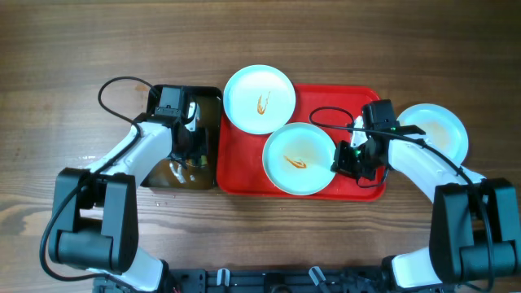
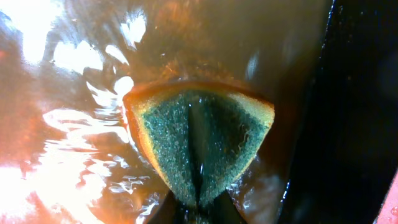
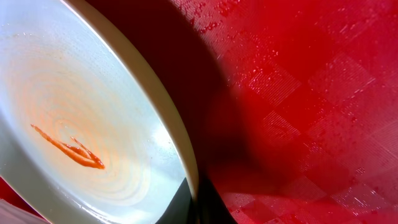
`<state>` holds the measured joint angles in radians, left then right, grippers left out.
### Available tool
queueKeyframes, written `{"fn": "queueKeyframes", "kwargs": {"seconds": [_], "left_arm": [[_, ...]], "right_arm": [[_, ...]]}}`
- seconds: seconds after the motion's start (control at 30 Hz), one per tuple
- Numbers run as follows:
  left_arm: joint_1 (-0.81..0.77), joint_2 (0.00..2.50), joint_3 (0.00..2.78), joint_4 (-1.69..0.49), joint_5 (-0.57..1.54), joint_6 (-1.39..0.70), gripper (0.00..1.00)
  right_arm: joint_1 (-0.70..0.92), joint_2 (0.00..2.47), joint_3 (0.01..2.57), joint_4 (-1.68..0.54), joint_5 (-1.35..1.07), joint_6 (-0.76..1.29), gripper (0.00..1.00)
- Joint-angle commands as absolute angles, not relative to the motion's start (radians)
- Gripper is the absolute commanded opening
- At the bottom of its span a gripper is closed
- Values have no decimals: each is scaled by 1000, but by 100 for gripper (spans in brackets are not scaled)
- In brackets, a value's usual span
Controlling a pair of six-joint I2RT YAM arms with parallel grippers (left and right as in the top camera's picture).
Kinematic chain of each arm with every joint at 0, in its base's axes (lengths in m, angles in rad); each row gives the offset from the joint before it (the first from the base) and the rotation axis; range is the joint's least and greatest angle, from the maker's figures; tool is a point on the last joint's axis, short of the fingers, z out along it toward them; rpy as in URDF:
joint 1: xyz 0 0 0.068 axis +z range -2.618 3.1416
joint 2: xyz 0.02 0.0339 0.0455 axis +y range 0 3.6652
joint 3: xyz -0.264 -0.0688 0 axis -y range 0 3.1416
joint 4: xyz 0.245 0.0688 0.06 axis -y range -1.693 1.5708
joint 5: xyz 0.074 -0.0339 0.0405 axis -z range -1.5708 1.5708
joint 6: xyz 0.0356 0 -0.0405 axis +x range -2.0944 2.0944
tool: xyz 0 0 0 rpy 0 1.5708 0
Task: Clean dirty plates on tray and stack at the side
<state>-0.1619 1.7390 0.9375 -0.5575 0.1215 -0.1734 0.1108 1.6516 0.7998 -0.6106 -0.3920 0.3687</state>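
While sponge (image 2: 168, 137) in left jaws, plate (image 1: 299, 158) in right

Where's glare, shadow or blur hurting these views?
Left wrist: blown-out white glare on the brown water beside the folded green sponge. Right wrist: the pale round plate throws a dark shadow on the red textured plastic tray. Overhead: evenly lit, sharp.

1. My left arm (image 1: 134, 155): long link in a glossy white shell, with black housings at each joint.
2. My right arm (image 1: 419, 163): same build, a white link with black joints.
3. Shoulder blocks (image 1: 89, 220): large, black, with rounded corners, one per side.
4. Left wrist block (image 1: 171, 102): black and boxy.
5. Left cable (image 1: 114, 85): thin, black, one open loop.
6. Right cable (image 1: 326, 114): thin, black, one loop.
7. Right gripper (image 1: 340, 165): black body with a small green light on it.
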Motion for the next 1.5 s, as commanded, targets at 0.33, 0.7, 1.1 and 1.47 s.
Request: {"fn": "queueKeyframes", "kwargs": {"seconds": [0.33,0.7,1.1,1.47], "left_arm": [[-161,1485,931,-570,160,-171,4],[-160,1478,931,-352,78,-171,4],[-160,1364,931,-171,69,-163,6],[-161,1448,915,-431,70,-165,4]], "right_arm": [[114,1668,790,-603,-386,340,5],[114,1668,790,-601,-385,340,4],[114,1668,790,-592,-386,340,4],[114,1668,790,-589,-386,340,4]]}}
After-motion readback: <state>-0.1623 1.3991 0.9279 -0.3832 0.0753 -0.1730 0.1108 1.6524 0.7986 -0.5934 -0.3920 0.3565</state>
